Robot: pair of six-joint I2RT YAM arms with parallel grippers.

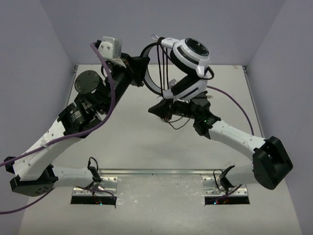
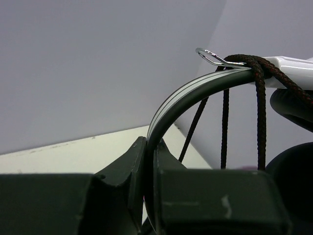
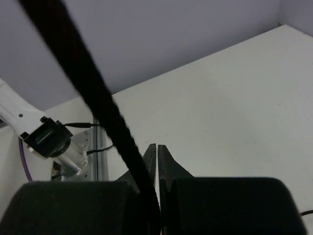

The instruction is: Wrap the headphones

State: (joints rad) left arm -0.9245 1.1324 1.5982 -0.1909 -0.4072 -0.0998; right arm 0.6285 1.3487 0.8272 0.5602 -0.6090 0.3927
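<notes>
The headphones [image 1: 192,53] hang high above the table, white-and-black ear cups to the right and the thin black headband [image 1: 148,73] arcing left. My left gripper [image 1: 142,61] is shut on the headband [image 2: 195,90], which runs up from between the fingers [image 2: 150,142]. The thin black cord [image 2: 259,107] is looped and knotted over the headband by a metal clip [image 2: 210,56], and strands hang down. My right gripper [image 1: 155,108] sits just below the cups, its jaws [image 3: 157,146] shut. The cord [image 3: 98,98] slants across that view and ends between the finger bases.
Thick purple cables [image 1: 110,93] trail along the left arm and behind the right one. A metal mounting rail [image 1: 161,172] holds both bases at the near edge. Grey walls close in the white table [image 1: 146,142] at the back and sides. A slack cord loop [image 1: 176,125] dangles under the right gripper.
</notes>
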